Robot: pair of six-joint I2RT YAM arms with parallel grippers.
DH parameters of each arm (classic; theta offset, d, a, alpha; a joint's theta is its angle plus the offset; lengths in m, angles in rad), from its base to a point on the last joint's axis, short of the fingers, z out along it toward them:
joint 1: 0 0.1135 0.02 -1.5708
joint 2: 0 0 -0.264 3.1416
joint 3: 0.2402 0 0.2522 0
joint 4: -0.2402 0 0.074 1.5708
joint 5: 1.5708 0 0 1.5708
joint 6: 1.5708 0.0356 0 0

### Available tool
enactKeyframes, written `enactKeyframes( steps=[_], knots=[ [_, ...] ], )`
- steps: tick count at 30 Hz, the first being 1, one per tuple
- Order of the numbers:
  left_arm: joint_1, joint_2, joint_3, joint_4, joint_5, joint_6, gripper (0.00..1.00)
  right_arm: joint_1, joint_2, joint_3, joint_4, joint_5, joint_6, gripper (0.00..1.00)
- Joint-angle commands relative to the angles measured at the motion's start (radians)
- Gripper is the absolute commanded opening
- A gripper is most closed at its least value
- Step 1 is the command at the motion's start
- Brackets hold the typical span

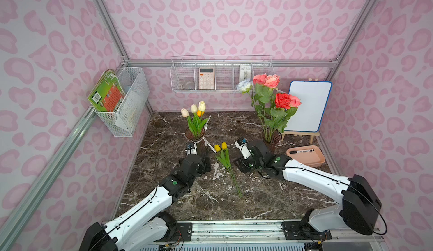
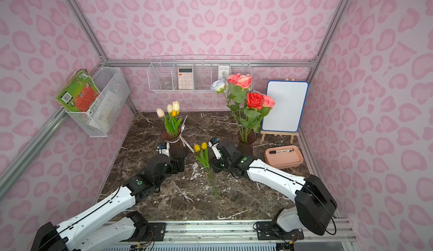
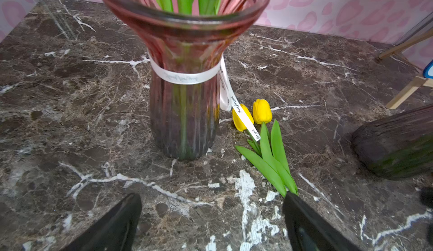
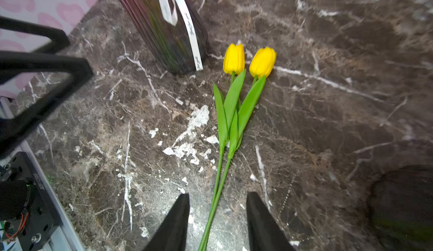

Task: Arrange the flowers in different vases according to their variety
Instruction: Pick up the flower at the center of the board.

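Two yellow tulips point(image 1: 221, 147) point(image 4: 234, 58) lie side by side on the marble table, between the two dark reddish ribbed vases. The ribboned vase point(image 1: 201, 148) point(image 3: 185, 111) holds cream and orange tulips point(image 1: 195, 114). The other vase point(image 1: 271, 139) holds pink, red and white roses point(image 1: 273, 92). My right gripper point(image 4: 218, 195) point(image 1: 236, 164) is well above the table. Its jaws are not yet around the two green stems. My left gripper point(image 3: 212, 198) point(image 1: 206, 164) stands wide open and empty just in front of the ribboned vase.
A whiteboard on a wooden easel point(image 1: 307, 107) stands at the back right. In front of it is a pink tray point(image 1: 311, 162) holding a marker. Wire baskets hang on the back wall point(image 1: 221, 77) and the left wall point(image 1: 121, 102).
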State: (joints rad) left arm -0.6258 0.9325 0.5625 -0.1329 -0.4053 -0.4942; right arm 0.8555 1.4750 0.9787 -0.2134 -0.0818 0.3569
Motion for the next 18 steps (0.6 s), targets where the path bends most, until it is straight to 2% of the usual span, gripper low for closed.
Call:
enactKeyframes(
  steps=[1,5,13,18],
  knots=[
    [0.001,-0.025,-0.007,-0.018,-0.034,-0.001,0.99,0.010,0.071,0.047,-0.062,-0.012,0.021,0.41],
    [0.002,-0.056,-0.018,-0.019,-0.050,0.000,0.99,0.017,0.160,0.097,-0.101,-0.009,0.040,0.37],
    [0.001,-0.078,-0.023,-0.024,-0.064,0.003,0.99,0.018,0.296,0.167,-0.140,-0.039,0.053,0.23],
    [0.001,-0.078,-0.018,-0.033,-0.067,0.005,0.99,0.018,0.365,0.209,-0.172,-0.029,0.057,0.22]
  ],
)
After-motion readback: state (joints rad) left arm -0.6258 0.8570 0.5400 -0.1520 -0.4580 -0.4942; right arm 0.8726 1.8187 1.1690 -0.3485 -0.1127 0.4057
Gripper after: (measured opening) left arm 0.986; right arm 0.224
